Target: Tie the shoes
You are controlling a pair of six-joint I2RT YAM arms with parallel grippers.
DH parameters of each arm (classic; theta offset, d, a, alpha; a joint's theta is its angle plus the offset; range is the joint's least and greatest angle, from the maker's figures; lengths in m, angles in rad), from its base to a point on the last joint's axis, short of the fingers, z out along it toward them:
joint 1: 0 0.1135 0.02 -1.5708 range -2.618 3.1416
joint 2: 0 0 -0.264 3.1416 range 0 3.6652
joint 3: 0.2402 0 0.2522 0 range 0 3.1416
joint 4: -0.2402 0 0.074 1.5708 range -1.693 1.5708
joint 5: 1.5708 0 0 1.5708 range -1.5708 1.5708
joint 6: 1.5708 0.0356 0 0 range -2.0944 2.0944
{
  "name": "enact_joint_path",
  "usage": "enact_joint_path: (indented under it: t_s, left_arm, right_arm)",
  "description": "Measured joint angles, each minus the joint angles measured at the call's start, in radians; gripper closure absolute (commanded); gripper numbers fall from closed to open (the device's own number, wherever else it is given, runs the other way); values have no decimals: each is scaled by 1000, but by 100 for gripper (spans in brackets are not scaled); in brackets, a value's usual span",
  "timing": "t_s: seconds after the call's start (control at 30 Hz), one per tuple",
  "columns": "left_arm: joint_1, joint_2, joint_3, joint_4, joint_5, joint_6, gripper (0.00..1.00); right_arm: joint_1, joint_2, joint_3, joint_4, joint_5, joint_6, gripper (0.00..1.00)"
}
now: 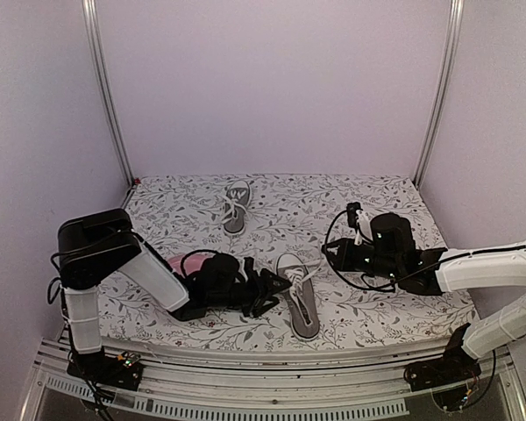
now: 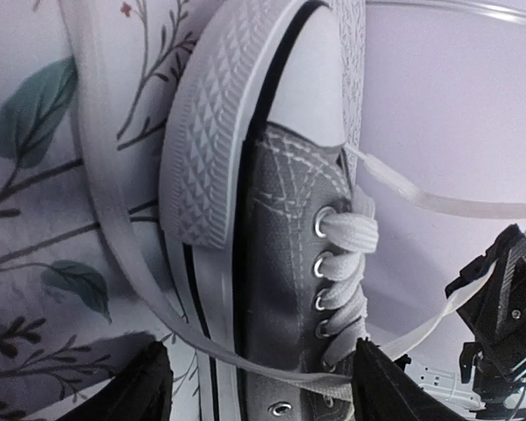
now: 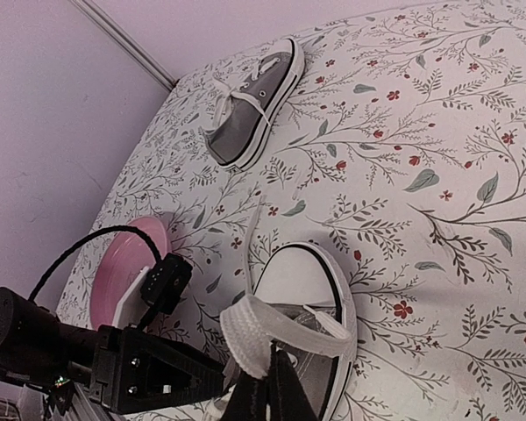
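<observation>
Grey shoes (image 1: 302, 309) lie well apart on the flowered table (image 1: 386, 206).
The left tool (image 1: 278, 291) stands with jaws wide just beside the near shoe (image 2: 280, 263) at the front edge; the right tool (image 3: 265, 388) is pinched shut on that shoe's white lace (image 3: 245, 338); the far shoe (image 1: 236, 208) lies toward the back wall (image 1: 272, 88).

Top view high behind, looking down, wrist views close and low, both sharing the near shoe (image 1: 300, 307)
</observation>
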Motion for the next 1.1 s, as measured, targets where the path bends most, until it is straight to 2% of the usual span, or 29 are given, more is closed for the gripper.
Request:
enact_joint_path:
  t_s: [0.27,0.43,0.67,0.8,1.1]
  left_arm:
    - [34,25,20,11,-19,7,41]
    - [61,55,42,21,-28,18,52]
    - [80,85,64,24,-29,39,80]
    - [85,86,72,19,-36,59,100]
    - [97,68,77,10,-73,151,100]
  right_arm:
    - [-1,-14,0,-1,0,3,98]
    - [-1,-19,0,-8,1,3,98]
    - [-1,-19,0,-24,10,4,98]
    - [-1,-23,0,-37,12,5,98]
    - [-1,-49,0,-49,14,3,98]
